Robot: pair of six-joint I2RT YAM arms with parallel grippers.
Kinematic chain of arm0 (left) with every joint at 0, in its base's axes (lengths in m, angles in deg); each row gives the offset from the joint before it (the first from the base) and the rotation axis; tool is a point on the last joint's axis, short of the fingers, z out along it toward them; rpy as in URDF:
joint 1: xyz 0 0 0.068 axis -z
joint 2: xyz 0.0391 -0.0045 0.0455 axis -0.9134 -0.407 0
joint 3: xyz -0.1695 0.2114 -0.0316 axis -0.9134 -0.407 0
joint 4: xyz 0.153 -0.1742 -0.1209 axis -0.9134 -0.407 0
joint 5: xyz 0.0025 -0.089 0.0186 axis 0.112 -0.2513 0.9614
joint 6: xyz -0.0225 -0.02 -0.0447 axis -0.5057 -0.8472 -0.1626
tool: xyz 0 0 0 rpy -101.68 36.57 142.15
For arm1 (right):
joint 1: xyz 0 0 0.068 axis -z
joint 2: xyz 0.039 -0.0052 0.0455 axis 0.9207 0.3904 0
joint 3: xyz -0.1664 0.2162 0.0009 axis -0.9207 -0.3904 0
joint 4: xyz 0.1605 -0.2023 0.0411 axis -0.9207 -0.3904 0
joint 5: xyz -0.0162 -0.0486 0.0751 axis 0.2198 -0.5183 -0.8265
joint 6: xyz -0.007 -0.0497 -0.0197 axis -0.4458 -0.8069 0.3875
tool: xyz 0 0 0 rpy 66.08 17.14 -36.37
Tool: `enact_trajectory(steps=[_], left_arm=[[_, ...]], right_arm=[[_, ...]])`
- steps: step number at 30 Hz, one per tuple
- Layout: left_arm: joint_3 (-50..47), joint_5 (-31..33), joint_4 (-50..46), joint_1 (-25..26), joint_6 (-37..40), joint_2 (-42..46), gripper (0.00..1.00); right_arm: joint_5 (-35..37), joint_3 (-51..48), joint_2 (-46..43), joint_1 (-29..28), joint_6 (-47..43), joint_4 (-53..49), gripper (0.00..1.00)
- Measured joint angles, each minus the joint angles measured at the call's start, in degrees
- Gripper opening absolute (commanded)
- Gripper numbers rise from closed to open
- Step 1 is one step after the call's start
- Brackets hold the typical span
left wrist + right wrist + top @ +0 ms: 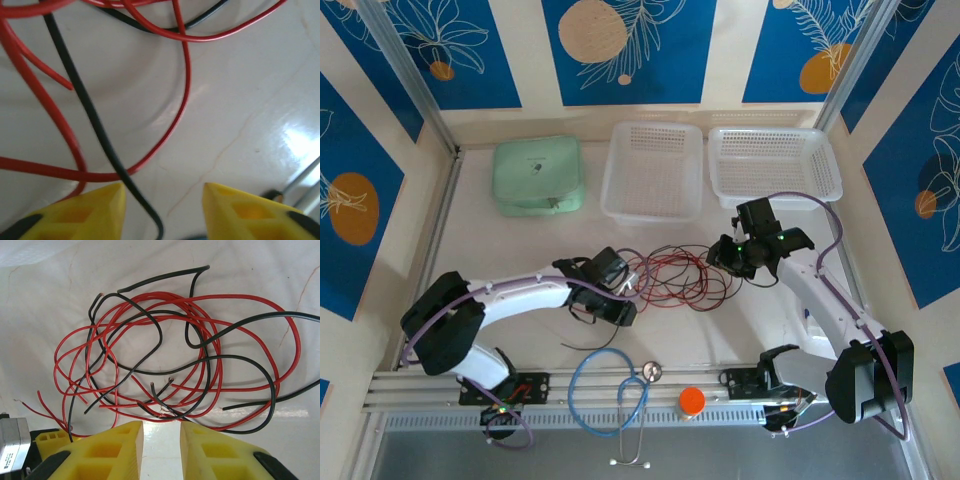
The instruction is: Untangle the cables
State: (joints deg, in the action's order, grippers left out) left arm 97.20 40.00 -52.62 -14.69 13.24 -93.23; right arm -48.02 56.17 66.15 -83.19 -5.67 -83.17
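While the cables (675, 278) lie in one loose knot of red and black loops at the middle of the counter (720, 335), I judge we are at the picking stage: choose one strand and grip it. My left claw (626, 292) sits at the knot's left edge, released and partly open. Its wrist view shows a black strand (92, 115) running between the fingers, unclamped, which the overhead camera is too coarse to tell. Next I would close on that strand and draw it leftward slowly, so the red loops don't drag along. The right claw (725, 256) is at the right edge, fingers narrowly parted, grasping nothing. Its wrist view lays out the whole knot (170, 365) and several free ends.
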Motion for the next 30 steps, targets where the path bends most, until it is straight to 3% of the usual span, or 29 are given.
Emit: enact_trajectory(steps=[5,10,16,23,30], left_arm=[[1.3,3.0,-0.7,0.0,0.3,0.0,0.00],[2.6,4.5,-1.9,0.0,1.0,2.1,0.00],[6.7,5.4,-4.5,0.0,1.6,7.2,0.00],[9.3,7.9,-6.7,0.0,1.7,10.4,0.00],[12.0,10.8,-9.4,0.0,2.5,11.8,0.00]], right_arm=[[0.0,0.0,0.0,-0.2,0.0,0.1,0.25],[0.0,0.0,1.1,-3.1,0.0,0.7,0.26],[-0.1,0.5,7.0,-11.2,0.3,3.6,0.28],[-0.7,5.2,17.7,-20.0,0.8,7.6,0.45],[-1.0,7.8,25.5,-22.7,2.0,12.3,0.50]])
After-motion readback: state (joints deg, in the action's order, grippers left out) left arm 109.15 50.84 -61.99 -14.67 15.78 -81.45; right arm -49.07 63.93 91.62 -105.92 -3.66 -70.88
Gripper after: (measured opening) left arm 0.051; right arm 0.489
